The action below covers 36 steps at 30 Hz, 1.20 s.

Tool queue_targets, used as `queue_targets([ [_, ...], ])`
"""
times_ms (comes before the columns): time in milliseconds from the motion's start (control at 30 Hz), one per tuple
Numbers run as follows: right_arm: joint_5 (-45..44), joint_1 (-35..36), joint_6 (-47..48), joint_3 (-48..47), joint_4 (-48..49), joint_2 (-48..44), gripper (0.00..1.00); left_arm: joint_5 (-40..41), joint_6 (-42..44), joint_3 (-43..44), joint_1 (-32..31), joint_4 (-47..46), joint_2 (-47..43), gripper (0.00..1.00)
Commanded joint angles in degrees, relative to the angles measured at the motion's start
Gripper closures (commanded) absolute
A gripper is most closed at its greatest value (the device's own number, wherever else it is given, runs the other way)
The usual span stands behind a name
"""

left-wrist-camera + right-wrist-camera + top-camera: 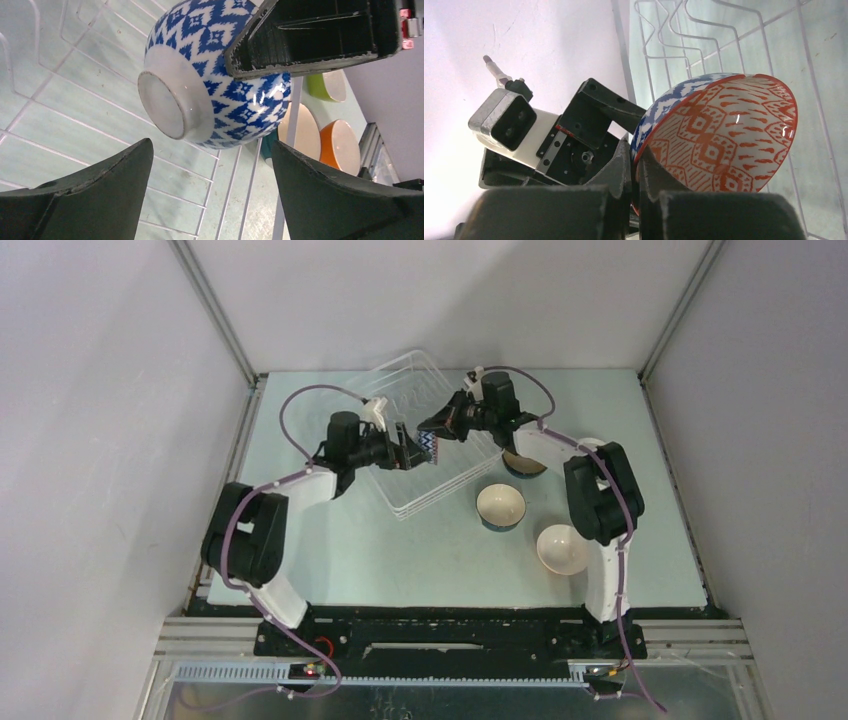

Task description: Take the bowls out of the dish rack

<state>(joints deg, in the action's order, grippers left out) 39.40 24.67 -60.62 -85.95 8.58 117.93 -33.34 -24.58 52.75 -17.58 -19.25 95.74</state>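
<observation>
You are working in a robot test cell, a kind of lab. Plain grey panels (100, 390) close the pale green table (400, 570) on its left, far and right edges. Along the near edge you see aluminium profile rails (200, 638) and a black base plate (450, 625), where the left arm (250, 535) and the right arm (600, 490) are bolted. Purple cables (325, 387) hang loose along them. Only the wire dish rack (405, 375) and the bowls (500, 505) are household things.

white-shelled left arm (300, 483) and right arm (605, 580) with bulky black joints; purple cables (290, 400) run along both; matte black gripper fingers (100, 195) show chipped edges.
</observation>
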Motion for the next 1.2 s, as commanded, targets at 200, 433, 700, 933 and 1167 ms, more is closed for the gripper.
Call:
queue_targets([
  [200, -1.2, -2.1, 8.0, -4.1, -11.8, -2.6, 1.0, -2.1, -2.5, -0.9, 0.0, -5.2, -3.1, 0.05],
  [433, -12.6, -3.3, 27.2, -20.6, -38.4, -10.2, 1.0, 6.9, -1.0, -4.4, -1.0, 1.4, -17.1, 0.03],
  [700, -43.3, -3.9, 38.1, -30.0, -68.8, -15.5, 1.0, 26.2, 2.3, -5.3, -11.8, 15.2, -31.7, 0.01],
  [933, -60.5, -11.1, 30.1, -10.3, -69.3, -29.3, 1.0, 30.2, 0.2, -9.0, -13.9, 18.4, -42.3, 0.01],
  [1167, -70.8, -25.0, 24.0, 0.1, -72.9, -33.0, 1.0, 33.2, -1.8, -14.1, -14.2, 18.4, -49.2, 0.0],
])
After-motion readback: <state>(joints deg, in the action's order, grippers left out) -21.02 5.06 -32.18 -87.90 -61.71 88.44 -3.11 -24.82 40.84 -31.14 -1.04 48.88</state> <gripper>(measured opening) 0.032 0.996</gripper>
